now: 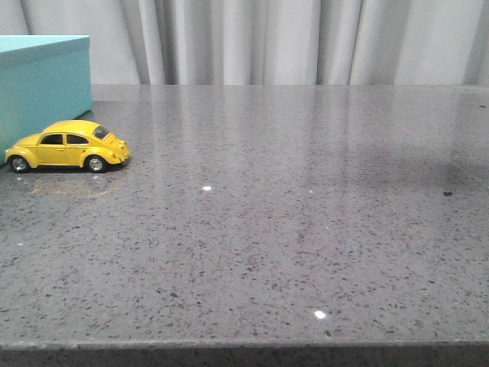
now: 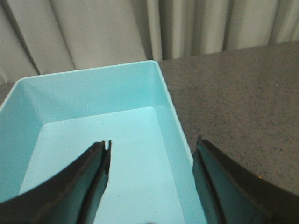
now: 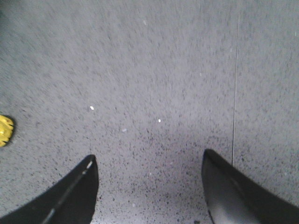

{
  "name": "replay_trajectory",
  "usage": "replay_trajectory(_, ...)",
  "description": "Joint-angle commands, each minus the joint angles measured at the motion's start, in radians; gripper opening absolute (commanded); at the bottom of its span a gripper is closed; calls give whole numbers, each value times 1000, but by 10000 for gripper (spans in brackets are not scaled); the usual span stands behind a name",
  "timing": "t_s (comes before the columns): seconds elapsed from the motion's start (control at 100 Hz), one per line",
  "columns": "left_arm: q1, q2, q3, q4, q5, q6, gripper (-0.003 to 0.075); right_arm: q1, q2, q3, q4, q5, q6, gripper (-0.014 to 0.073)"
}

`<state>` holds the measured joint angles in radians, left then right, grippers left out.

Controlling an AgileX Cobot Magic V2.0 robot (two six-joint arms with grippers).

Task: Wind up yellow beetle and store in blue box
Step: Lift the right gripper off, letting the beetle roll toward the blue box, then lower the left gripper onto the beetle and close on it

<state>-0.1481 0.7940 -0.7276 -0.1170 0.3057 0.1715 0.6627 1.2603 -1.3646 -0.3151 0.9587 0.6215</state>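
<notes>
Starting from where you are, neither claw holds anything. Your left claw (image 2: 152,179) hangs over the open blue box (image 2: 161,88) with its jaws spread wide, and nothing lies on the bare turquoise floor between its fingers. Your right claw (image 3: 149,186) is also spread, hovering over bare speckled grey table (image 3: 177,70), with only a sliver of the yellow beetle (image 3: 5,129) showing off to one side of it, well outside its fingers.

The front view shows the yellow beetle (image 1: 69,145) standing on all four wheels on the table (image 1: 290,229), parked just beside the right side wall of the blue box (image 1: 46,84); whether it touches the wall cannot be told.

Here is what could trip you up:

- The car rolls. Close on it off-centre, or nudge it with one finger first, and it will likely scoot away, or jam against the box.
- The box wall crowds the grasp. A finger coming down on the box side of the car may strike the wall or rim and shove the box.
- The rounded, glossy body offers little flat surface, so a pinch high on the roof could slip; aim low across the doors.
- Winding means dragging it backwards with the wheels pressed down. Press too lightly and the wheels may skid on the polished stone.
- Released wound, it may run off inside the box.
</notes>
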Motion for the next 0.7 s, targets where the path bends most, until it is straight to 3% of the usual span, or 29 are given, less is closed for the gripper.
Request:
replay_trajectory(0.0, -43, 80, -110, -2, 6, 68, 388, 0, -94, 27, -41, -98, -13, 475)
replay_trajectory(0.41, -175, 489, -540, -65, 529, 585, 388, 0, -274, 95, -31, -143, -13, 475)
replay_trajectory(0.69, -182, 692, -680, -68, 674, 817, 388, 0, -281, 95, -29, -148, -13, 475)
